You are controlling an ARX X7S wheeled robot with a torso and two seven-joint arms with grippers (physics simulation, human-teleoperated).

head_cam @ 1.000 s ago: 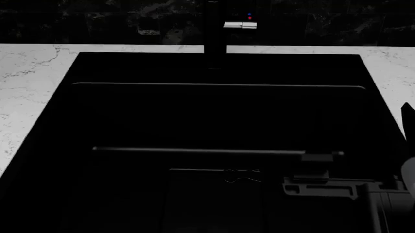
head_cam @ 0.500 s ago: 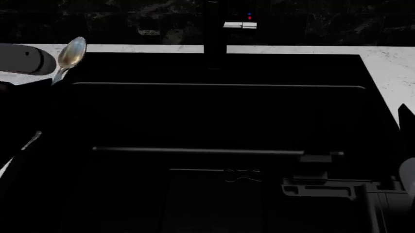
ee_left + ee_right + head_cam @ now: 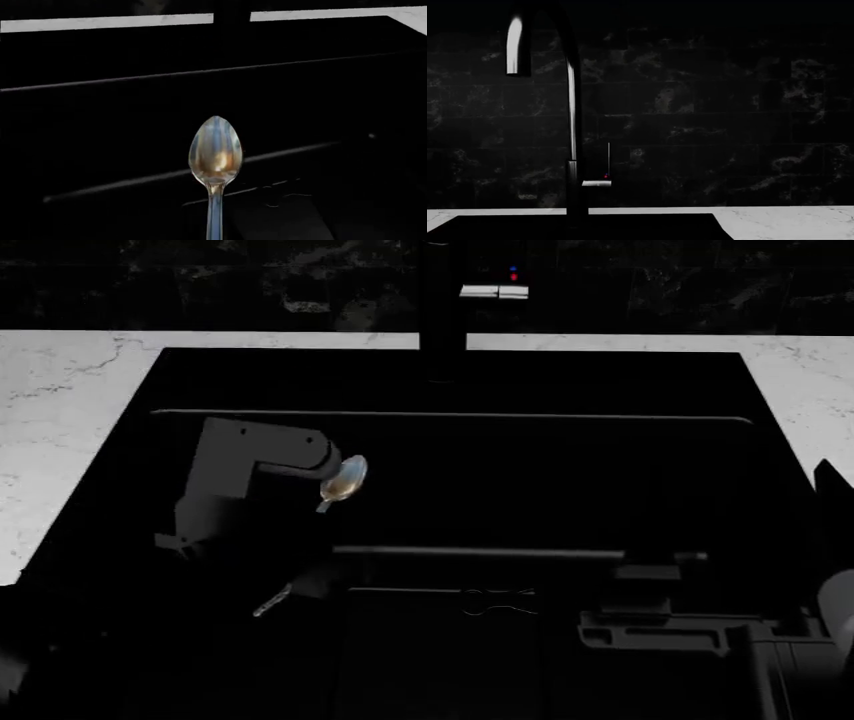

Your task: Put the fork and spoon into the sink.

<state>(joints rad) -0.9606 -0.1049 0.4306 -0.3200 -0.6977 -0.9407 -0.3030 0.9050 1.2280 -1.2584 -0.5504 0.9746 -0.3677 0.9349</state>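
The spoon point(image 3: 215, 150) shows its oval bowl with a yellowish glint, its thin handle running back out of the left wrist view. My left gripper point(image 3: 315, 482) is shut on that handle and holds the spoon point(image 3: 344, 480) above the left half of the black sink point(image 3: 120, 440). A small faint silvery shape point(image 3: 497, 600) lies on the sink floor; it is too dim to tell whether it is the fork. At the sink's lower right, my right gripper point(image 3: 654, 572) is dark against the basin, and its jaws cannot be made out.
The dark faucet point(image 3: 442, 300) rises at the middle of the sink's back edge, with red and blue dots beside it. The faucet point(image 3: 570, 125) also stands in the left part of the right wrist view, against a black marbled wall. White marble counter point(image 3: 54, 410) flanks the sink.
My left arm has swung in from the left counter edge to over the basin, carrying the spoon rightward and lower. The right arm has stayed put.
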